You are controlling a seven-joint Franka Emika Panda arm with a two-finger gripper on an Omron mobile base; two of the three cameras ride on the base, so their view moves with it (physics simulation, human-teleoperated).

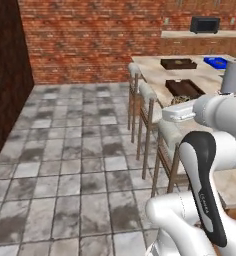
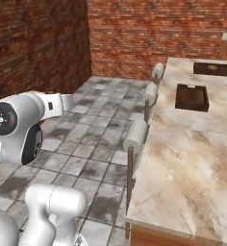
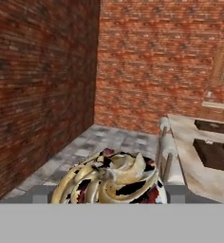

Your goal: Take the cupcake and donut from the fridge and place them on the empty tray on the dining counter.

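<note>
In the hand view, the cupcake (image 3: pixel 109 178), with cream swirls over a dark brown body, sits between my fingers (image 3: pixel 38 193), and my gripper (image 3: pixel 107 195) is shut on it. The dining counter (image 3: pixel 199 178) lies ahead to the right. On it sits the empty dark brown tray (image 3: pixel 213 154), also seen from the base views as the tray (image 1: pixel 185 88) and the tray (image 2: pixel 192 97). The beige marbled counter (image 2: pixel 182 158) runs along my right side, and its top (image 1: pixel 210 80) is beyond the arm. The donut and the fridge are out of view.
A second brown tray (image 1: pixel 178 63) with a tan item and a blue tray (image 1: pixel 215 62) lie farther along the counter, near a grey cylinder (image 1: pixel 233 76). Cushioned stools (image 1: pixel 147 92) line the counter's left side. Brick walls close the left and back over an open tiled floor (image 1: pixel 65 165).
</note>
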